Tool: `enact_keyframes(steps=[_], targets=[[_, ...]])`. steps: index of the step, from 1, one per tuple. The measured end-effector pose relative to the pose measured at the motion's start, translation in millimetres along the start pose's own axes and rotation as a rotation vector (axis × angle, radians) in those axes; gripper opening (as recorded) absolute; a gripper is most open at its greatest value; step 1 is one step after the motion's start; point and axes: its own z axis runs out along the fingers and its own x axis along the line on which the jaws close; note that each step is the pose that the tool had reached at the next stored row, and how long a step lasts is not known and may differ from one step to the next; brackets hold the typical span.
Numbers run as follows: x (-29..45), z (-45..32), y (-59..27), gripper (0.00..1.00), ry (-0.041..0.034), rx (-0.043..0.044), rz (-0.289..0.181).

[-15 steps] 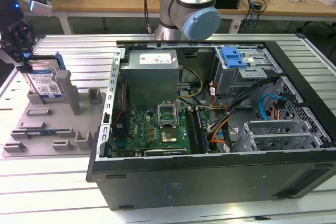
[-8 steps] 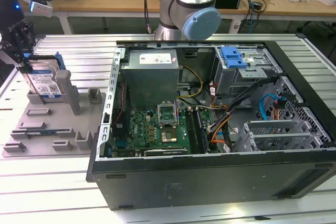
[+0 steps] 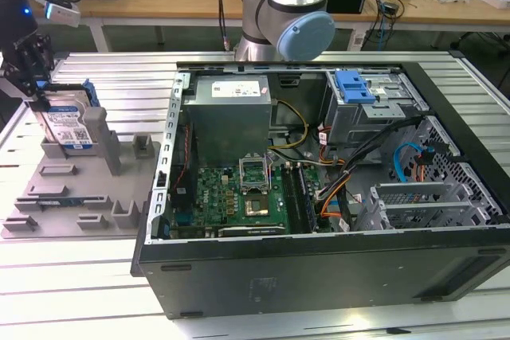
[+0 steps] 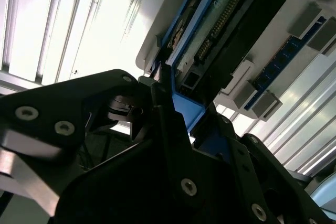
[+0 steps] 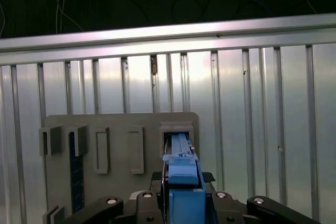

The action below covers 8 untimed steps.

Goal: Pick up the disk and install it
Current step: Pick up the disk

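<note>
Blue-framed, the disk (image 3: 68,123) stands upright in a slot of the grey fixture tray (image 3: 56,197) at the exterior view's left, and we see the gripper (image 3: 33,85) clamped on its upper edge. A grey post (image 3: 96,129) stands just beside it. Well apart, towards the exterior view's right, lies the open computer case (image 3: 319,276), with its drive cage (image 3: 362,101) at the far side and cables (image 3: 339,189) nearer.

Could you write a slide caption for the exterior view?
Gripper at the top of the disk, standing upright in a grey holder beside the open computer case.
</note>
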Motion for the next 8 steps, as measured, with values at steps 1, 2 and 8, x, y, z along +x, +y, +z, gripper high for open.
enact_keyframes(steps=[1,2,8], targets=[[0.0,0.0,0.0,0.37,0.0,0.0,0.0],[0.0,0.0,0.0,0.37,0.0,0.0,0.0],[0.0,-0.1,0.1,0.37,-0.0027,0.0002,0.0]])
